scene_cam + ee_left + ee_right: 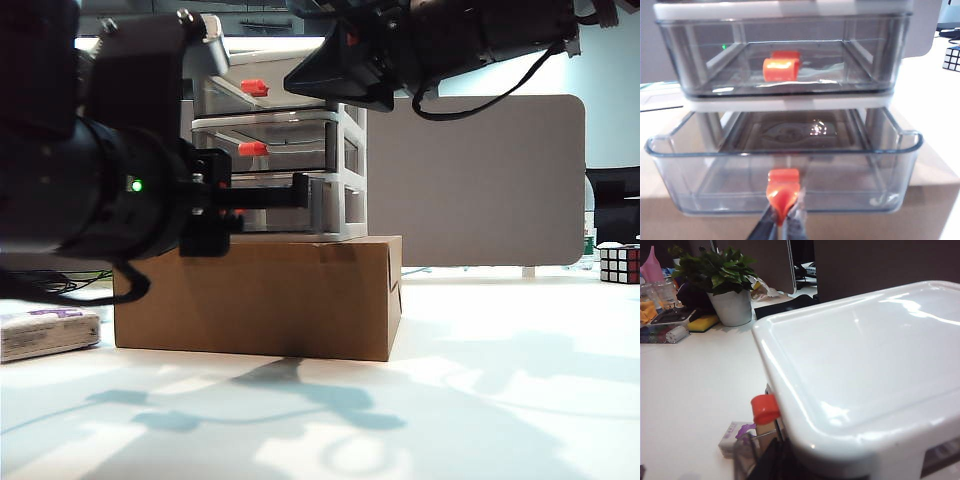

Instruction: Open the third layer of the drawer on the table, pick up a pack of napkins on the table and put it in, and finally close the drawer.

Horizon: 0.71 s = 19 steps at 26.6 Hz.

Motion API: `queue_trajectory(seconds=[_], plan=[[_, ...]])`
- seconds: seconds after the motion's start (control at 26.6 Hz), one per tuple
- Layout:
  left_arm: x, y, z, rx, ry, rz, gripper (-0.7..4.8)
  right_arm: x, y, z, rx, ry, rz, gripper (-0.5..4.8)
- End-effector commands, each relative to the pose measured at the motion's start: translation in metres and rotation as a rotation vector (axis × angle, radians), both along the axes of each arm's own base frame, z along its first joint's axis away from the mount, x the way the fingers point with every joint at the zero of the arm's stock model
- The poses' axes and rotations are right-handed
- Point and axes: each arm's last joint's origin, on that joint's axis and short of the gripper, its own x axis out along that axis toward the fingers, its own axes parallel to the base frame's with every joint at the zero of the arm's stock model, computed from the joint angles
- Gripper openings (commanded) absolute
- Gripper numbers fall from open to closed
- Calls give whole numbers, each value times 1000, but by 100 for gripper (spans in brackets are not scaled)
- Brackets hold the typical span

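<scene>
Pulling lowest smoky-grey translucent drawer (785,170) straight out; my left fingers (771,224) clamp its red-orange knob (784,192). Right gripper atop white cabinet (865,365), closed and empty.

Bright backlight from behind leaves the arms as dark, soft-edged silhouettes in the exterior view, casting blue-grey shadows across the white table (480,400) in front of the cardboard box (260,295). In the left wrist view, glare spots glint on the translucent third layer (715,180), whose red-orange knob (784,186) is softly blurred. In the right wrist view, broad highlights sheen the white top of the drawer (865,355), its near edge out of focus.
</scene>
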Motion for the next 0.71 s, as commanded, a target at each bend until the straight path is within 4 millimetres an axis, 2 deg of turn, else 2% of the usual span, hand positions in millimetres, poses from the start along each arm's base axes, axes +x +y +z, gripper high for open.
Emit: queue_trajectory(seconds=[0.04, 0.08, 0.3, 0.49, 0.6, 0.64, 0.68, 0.71], plan=[[-15, -1, 1, -14, -7, 26, -6, 1, 0, 3, 6, -17, -17, -6], [-25, -2, 0, -9, -3, 36, -6, 1, 0, 3, 6, -17, -16, -6], [-51, 1, -7, 25, 10, 52, -6, 1, 0, 2, 2, -11, -16, -6], [-65, 3, -10, 17, 20, 40, -6, 1, 0, 2, -2, -5, -16, -6], [-66, 3, -11, 16, 22, 24, -3, 1, 0, 2, -2, -5, -13, -6], [-66, 3, -11, 16, 22, 24, 19, 1, 0, 2, -2, -5, -13, -6], [-66, 3, -10, 15, 22, 24, 73, 1, 0, 2, -2, -5, -13, -6], [-66, 3, -10, 14, 21, 25, 155, 1, 0, 2, -2, -5, -13, -6]])
